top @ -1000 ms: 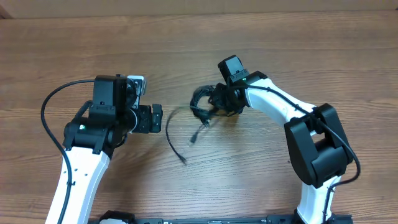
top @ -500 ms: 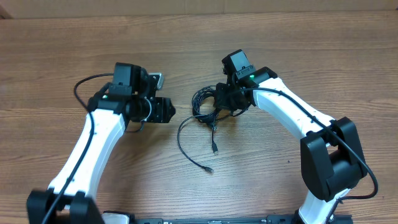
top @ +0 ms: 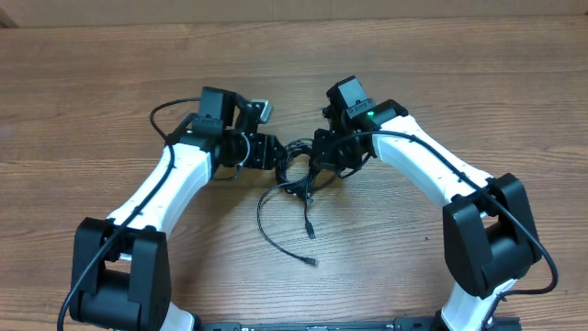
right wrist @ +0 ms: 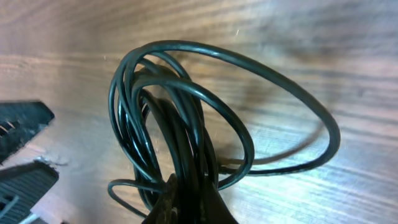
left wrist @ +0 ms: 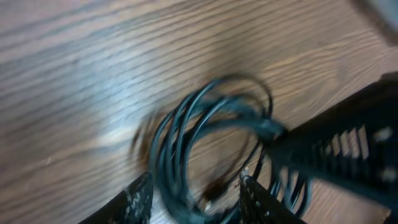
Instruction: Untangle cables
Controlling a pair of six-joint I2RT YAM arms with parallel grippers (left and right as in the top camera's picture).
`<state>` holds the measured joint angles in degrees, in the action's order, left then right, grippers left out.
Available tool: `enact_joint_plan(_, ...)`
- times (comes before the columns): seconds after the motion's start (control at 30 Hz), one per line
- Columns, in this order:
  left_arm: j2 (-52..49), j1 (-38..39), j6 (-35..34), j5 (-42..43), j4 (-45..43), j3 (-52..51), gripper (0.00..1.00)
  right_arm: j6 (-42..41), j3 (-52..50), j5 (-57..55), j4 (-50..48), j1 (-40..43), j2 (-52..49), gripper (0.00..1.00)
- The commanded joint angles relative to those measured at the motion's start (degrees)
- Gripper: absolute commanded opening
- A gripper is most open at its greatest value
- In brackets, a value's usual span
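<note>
Cables (top: pixel 296 165) in middle of table (top: pixel 101 74), a claw on each side.
L claw (left wrist: pixel 196 200) was part open short of the loops, not pinching. Cords looked soft, light, floppy, so I'd grab one loose loop. R claw (top: pixel 320 158) was shut tight on the bunch.

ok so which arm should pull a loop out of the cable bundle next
Left, probably. The left gripper stands open with loops of the cables just beyond its fingers. The right gripper is shut on the same bundle, better kept as anchor.
</note>
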<state>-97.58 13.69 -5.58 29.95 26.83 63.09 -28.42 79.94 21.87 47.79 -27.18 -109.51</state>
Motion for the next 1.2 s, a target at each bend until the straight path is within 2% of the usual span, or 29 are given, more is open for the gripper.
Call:
enact_joint_plan(0.0,-0.4,2.8,0.7,-2.9,-0.6,1.1,0.45,0.4,1.4,1.2,0.4,-1.7,1.4,0.04)
enact_joint_plan(0.17,-1.1,7.3,0.9,-14.4,1.3,1.1,0.47,-1.0,1.4,-2.0,0.9,-3.4,1.2,0.04)
enact_joint_plan(0.33,-1.7,9.4,0.9,-21.5,3.7,1.1,0.48,-3.9,1.4,-8.3,4.0,-3.9,1.1,0.04)
enact_joint_plan(0.77,-2.1,9.7,0.9,-21.3,2.7,0.2,0.52,-4.3,1.4,-4.8,5.2,-3.8,1.1,0.04)
enact_joint_plan(1.17,-6.6,10.1,0.9,-17.2,0.8,0.0,0.52,-4.3,1.4,-3.7,5.2,-3.8,1.1,0.04)
